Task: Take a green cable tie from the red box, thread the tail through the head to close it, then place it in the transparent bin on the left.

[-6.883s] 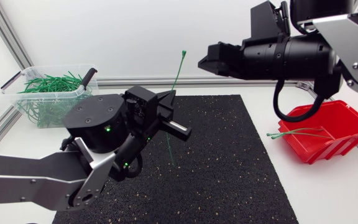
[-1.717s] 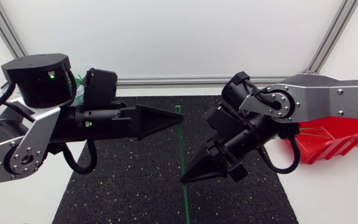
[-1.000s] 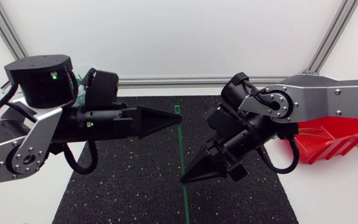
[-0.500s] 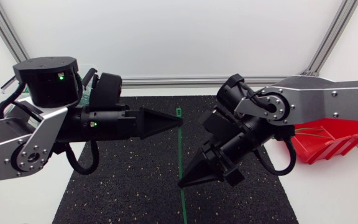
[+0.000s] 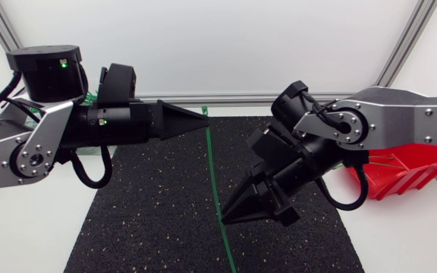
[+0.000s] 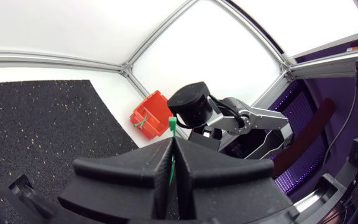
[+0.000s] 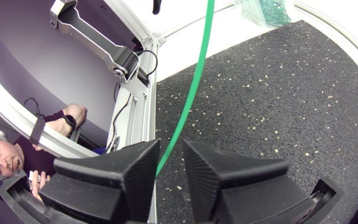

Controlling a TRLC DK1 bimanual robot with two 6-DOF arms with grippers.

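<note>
A green cable tie (image 5: 215,182) hangs over the black mat, slanting from its head down to the front edge. My left gripper (image 5: 205,114) is shut on the tie just below the head; in the left wrist view the head (image 6: 172,122) pokes out above the closed fingertips (image 6: 172,142). My right gripper (image 5: 222,218) is lower, around the tail. Its fingers stand apart in the right wrist view (image 7: 171,149), and the strap (image 7: 194,87) runs through the gap. The red box (image 5: 408,171) sits at the right. The transparent bin (image 7: 263,11) is mostly hidden behind my left arm.
The black speckled mat (image 5: 165,212) covers the middle of the white table. Several green ties lie in the red box (image 6: 151,116). Aluminium frame rails (image 5: 241,98) run along the back and sides of the table.
My right gripper's fingers have parted and let go of the tail. My left gripper has moved back and slightly left with the head, so the tie now slants.
</note>
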